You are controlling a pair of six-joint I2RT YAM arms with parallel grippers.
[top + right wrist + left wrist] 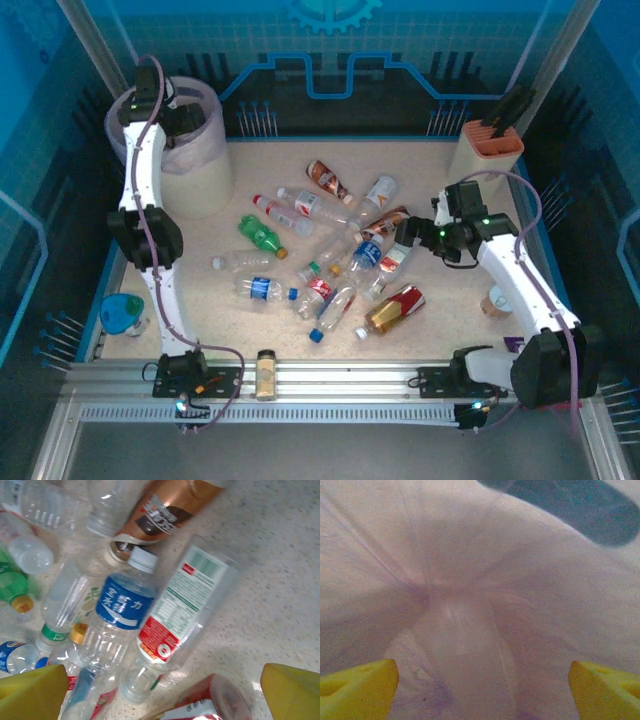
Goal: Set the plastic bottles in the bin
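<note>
Several plastic bottles [330, 262] lie scattered mid-table, among them a green one [262, 236] and a red-brown one [395, 310]. The bin [205, 180], cream with a pink bag, stands at the far left. My left gripper [188, 122] hangs over its mouth. In the left wrist view that gripper [482, 680] is open, with only the pink bag [470, 570] between its yellow fingertips [360, 685]. My right gripper [406, 233] hovers open over the pile's right side. Below it [164, 680] lie a clear red-and-white-labelled bottle [182, 605], a blue-labelled one [120, 610] and a red one [210, 705].
A beige box with an orange top [487, 150] stands at the back right. An amber jar [266, 372] sits on the front rail. A blue object [122, 312] lies at the left edge and a small cup [497, 300] at the right, beside the right arm.
</note>
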